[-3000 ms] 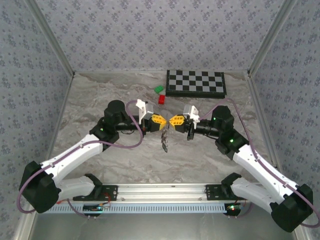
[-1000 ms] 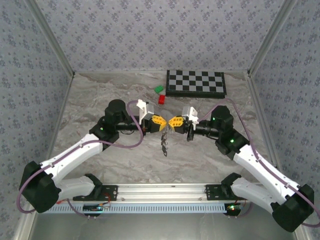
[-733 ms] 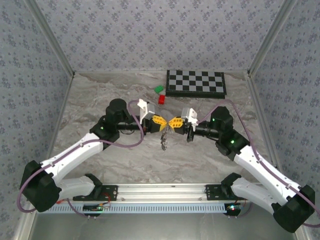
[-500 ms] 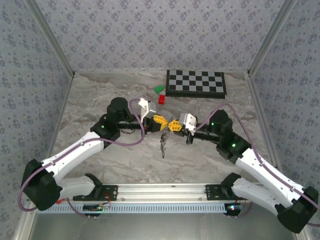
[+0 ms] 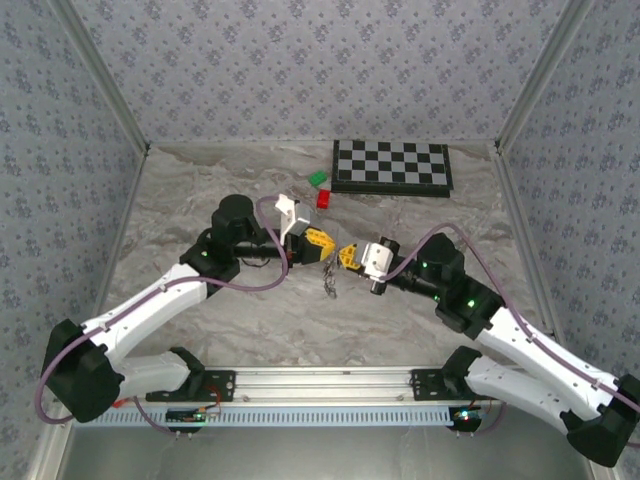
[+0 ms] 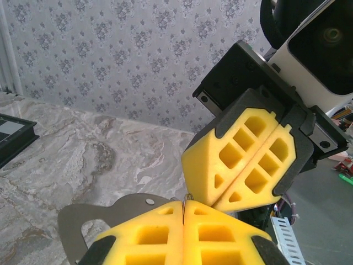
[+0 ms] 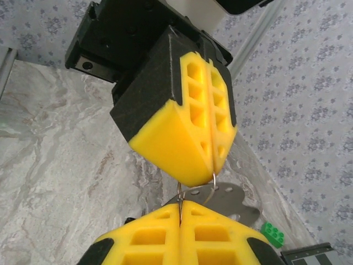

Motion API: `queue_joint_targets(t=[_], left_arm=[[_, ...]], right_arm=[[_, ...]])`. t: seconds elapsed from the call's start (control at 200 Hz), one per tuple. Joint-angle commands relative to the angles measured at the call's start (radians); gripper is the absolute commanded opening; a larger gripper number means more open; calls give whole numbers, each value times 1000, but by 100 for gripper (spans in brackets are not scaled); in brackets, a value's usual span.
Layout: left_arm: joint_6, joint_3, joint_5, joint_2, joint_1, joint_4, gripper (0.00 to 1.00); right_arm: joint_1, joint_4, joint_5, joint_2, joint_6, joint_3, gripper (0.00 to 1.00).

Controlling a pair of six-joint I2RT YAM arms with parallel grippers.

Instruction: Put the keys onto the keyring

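Both grippers meet tip to tip above the middle of the table. My left gripper [image 5: 329, 249] is shut, its yellow pads pinching the thin wire keyring [image 6: 188, 197] at their tip. My right gripper [image 5: 344, 256] is shut too, with the keyring [image 7: 213, 178] running from its tip up to the left gripper's pads [image 7: 193, 132]. In the left wrist view the right gripper's pads [image 6: 248, 160] sit just above my left gripper [image 6: 183, 203]. A dark bunch of keys [image 5: 328, 284] dangles below the two tips, over the marble table [image 5: 200, 200].
A chessboard [image 5: 392, 165] lies at the back right. A green block [image 5: 318, 179] and a red block [image 5: 325, 197] sit just left of it, behind the grippers. Patterned walls close in the table on three sides.
The right arm has turned its wrist, but its gripper has barely moved from its place. The dangling keys have swung slightly. Both grippers stayed shut.
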Motion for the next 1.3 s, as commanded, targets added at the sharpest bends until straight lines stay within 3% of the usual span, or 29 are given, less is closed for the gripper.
queue_joint_targets(t=[0.0, 0.19, 0.3, 0.625, 0.9, 1.13, 1.294], left_arm=[[-10, 12, -35, -38, 24, 97, 0], [-14, 11, -27, -36, 22, 108, 0], [-18, 2, -52, -36, 22, 126, 0], [-97, -11, -125, -3, 22, 235, 0], [-214, -54, -217, 10, 18, 372, 0], [-271, -78, -233, 9, 18, 438, 0], [-274, -73, -224, 7, 17, 429, 0]], right_arm=[[11, -15, 13, -32, 11, -39, 0], [9, -12, 10, -32, 26, -43, 0], [3, 23, 33, -37, 126, -58, 37], [-132, 191, -3, -58, 488, -88, 48], [-271, 389, -248, 45, 839, -54, 54], [-286, 541, -392, 176, 990, -2, 44], [-292, 659, -440, 240, 1055, 1, 43]])
